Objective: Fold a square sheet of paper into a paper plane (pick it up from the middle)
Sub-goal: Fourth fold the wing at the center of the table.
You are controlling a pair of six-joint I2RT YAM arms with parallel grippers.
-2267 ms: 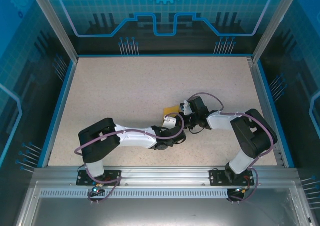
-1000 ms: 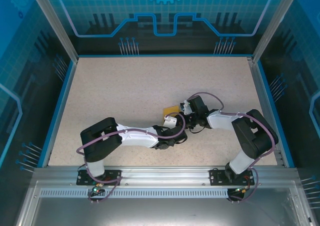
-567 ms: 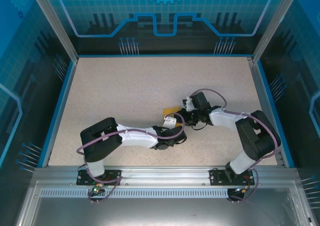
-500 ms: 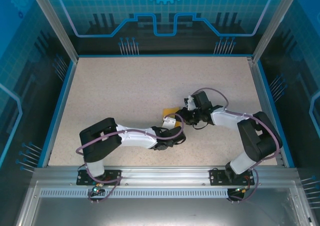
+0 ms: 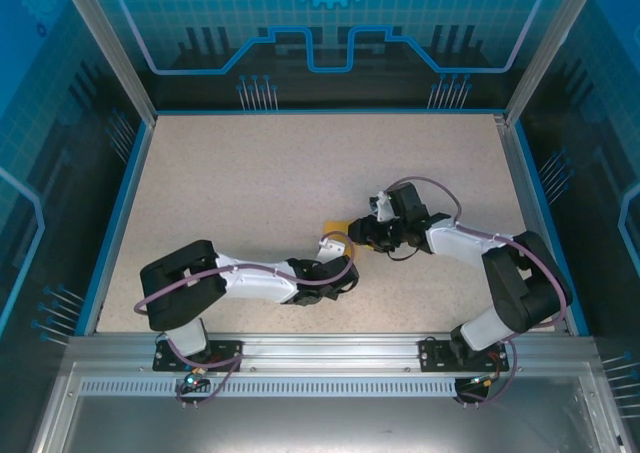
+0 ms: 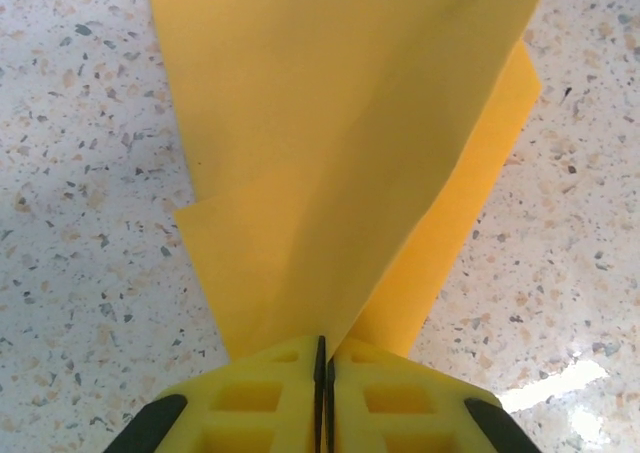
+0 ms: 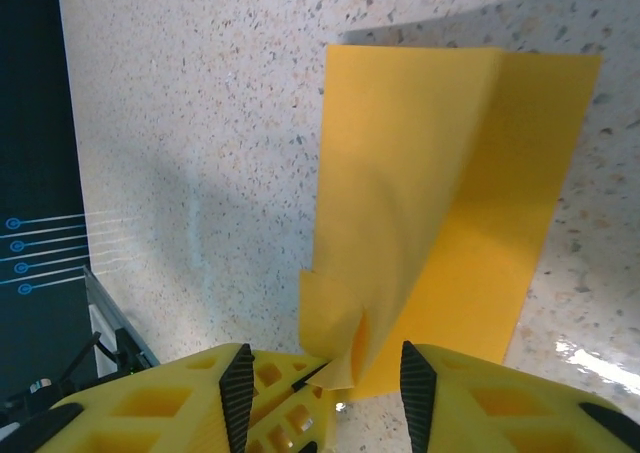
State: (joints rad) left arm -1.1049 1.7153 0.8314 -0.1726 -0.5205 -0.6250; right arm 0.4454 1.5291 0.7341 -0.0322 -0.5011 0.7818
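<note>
The square sheet of paper is orange-yellow and folded, one layer flat on the table and a flap lifted off it. My left gripper is shut on the lifted flap's near corner. In the top view the sheet of paper lies mid-table between my left gripper and my right gripper. In the right wrist view my right gripper is open; the paper and its curled, pinched corner stand between the pads without touching them. No finished paper plane shows.
The speckled table stretches wide behind and to the left of the arms. A blue rim and the enclosure's frame posts bound it. Both arms' purple cables loop near the paper.
My right gripper has opened and let go of the paper, drawing back slightly to the right. My left arm has pulled only slightly towards the near left, still pinching the flap.
</note>
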